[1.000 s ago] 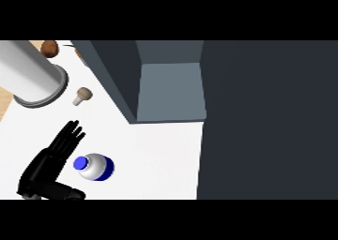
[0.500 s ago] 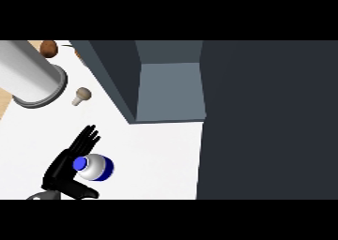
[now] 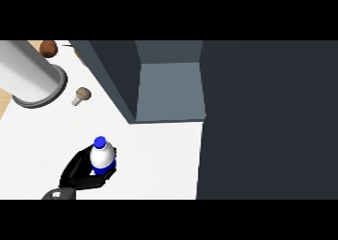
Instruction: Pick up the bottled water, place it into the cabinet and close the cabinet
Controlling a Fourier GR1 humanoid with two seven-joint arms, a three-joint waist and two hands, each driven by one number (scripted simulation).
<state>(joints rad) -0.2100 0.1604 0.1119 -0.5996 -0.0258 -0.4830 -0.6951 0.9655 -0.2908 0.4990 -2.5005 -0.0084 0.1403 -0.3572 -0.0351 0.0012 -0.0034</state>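
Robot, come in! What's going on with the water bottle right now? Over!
Left robot hand curled round the bottled water, blue cap up. Right robot hand not in view. Cabinet open ahead, white counter between looks free. Over.

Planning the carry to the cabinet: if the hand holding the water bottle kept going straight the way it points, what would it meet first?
The left hand, curled round the bottle, points up the view. Bare counter lies ahead, then probably the cabinet front edge; depth is unclear.
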